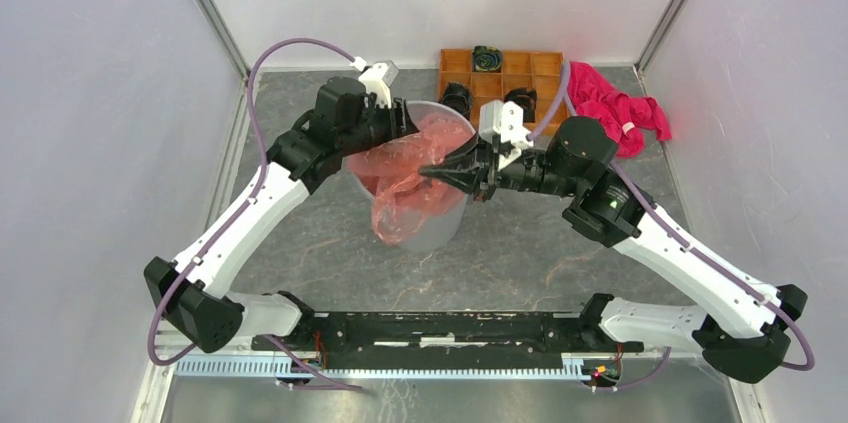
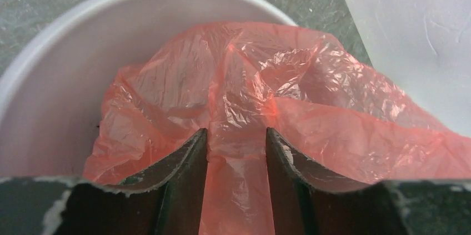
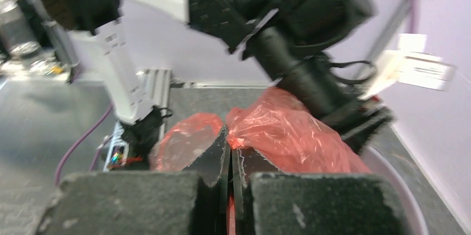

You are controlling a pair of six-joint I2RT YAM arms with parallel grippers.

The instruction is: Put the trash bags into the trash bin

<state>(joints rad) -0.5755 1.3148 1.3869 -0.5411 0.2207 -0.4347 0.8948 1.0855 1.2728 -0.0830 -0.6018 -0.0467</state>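
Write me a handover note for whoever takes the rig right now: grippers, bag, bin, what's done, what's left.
Left gripper: jaws apart, film of the trash bag lying between its fingers, above the trash bin on its left side.
Right gripper: shut on the trash bag over the bin's opening.
Trash bag: partly inside the bin, with a large fold hanging over the near outer wall.
Done: bag is at the bin and partly in.
Left to do: get the overhanging fold inside, then release both grippers.
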